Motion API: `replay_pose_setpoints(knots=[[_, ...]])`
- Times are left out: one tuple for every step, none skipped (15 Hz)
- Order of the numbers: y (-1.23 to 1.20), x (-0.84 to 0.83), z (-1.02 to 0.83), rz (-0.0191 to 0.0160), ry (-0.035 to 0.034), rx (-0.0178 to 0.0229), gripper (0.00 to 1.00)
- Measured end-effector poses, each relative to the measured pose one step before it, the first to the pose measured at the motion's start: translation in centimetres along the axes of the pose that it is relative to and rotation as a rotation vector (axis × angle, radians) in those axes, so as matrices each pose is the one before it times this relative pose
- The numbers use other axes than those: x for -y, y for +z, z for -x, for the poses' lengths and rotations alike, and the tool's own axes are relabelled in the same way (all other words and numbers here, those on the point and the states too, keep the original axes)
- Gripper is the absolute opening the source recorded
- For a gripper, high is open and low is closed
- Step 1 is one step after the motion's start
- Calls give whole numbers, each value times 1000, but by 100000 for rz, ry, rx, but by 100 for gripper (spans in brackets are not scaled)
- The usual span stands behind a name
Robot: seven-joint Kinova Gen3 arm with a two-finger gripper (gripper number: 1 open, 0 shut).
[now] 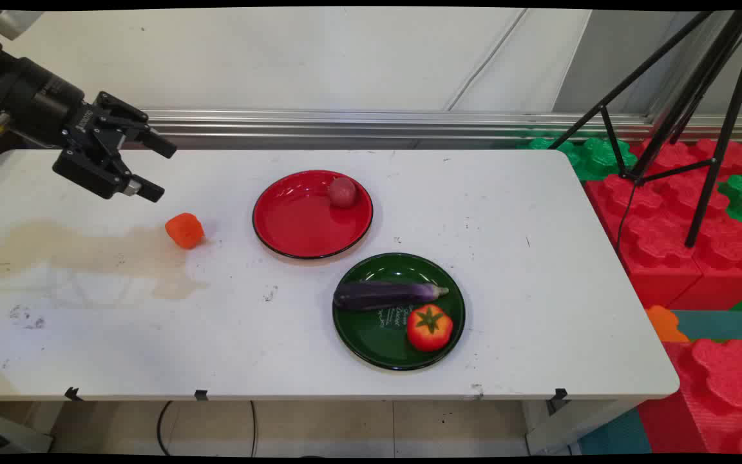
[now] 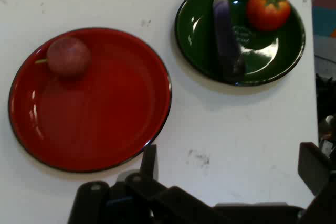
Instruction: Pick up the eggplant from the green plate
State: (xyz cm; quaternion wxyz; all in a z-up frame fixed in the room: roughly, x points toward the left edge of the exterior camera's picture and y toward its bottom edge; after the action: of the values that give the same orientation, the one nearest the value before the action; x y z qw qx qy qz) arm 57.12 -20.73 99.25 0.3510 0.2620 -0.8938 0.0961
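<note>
While the gripper (image 1: 155, 169) hangs above the table's (image 1: 538, 309) far left corner, its 2 black fingers stand spread wide apart and grasp nothing. In the hand view, one finger (image 2: 149, 162) rises at lower centre and the other (image 2: 315, 169) at the right edge, with bare table surface between them.

Nearest object: 1 small orange piece (image 1: 184, 230), rounded and matte, lying on the table just below and to the right of the fingertips, apart from them. It sits at the right end of the arm's pale brownish shadow (image 1: 87, 254), which spreads across the left part of the tabletop.

Containers:
1. Red plate (image 1: 300, 225), round, glossy, with a thin dark rim, near the table's centre. It holds 1 dull reddish round fruit (image 1: 342, 192) with a short stem, resting at the far right part of the plate.
2. Green plate (image 1: 371, 335), round, glossy, dark, nearer the camera and to the right of the red plate, close to it but not touching. It holds 1 long, smooth purple eggplant (image 1: 387, 294) lying across the plate, and 1 red tomato (image 1: 429, 327) with a green star-shaped calyx, just beside the eggplant on the near side.

The tabletop is white, flat and scuffed with small dark marks. Right of the table lie red and green foam blocks (image 1: 667, 212) with lobed edges, and a black tripod (image 1: 699, 96) stands on them.
</note>
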Motion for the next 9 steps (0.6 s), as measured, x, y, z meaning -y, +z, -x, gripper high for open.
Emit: replay_pose_setpoints(knots=[[112,-175,-208,242,350,-408,100],[294,-267,-393,434,806,-453,100],[456,-295,-518,424,1371,-384,100],[584,-239,-579,436,1452,-259,100],[637,-182,-534,387,1232,-31,100],[819,-177,-633,352,1138,-148,100],[898,-156,-651,395,1028,-133,100],[865,-146,-516,384,884,98,100],[587,-103,-322,240,474,35,100]])
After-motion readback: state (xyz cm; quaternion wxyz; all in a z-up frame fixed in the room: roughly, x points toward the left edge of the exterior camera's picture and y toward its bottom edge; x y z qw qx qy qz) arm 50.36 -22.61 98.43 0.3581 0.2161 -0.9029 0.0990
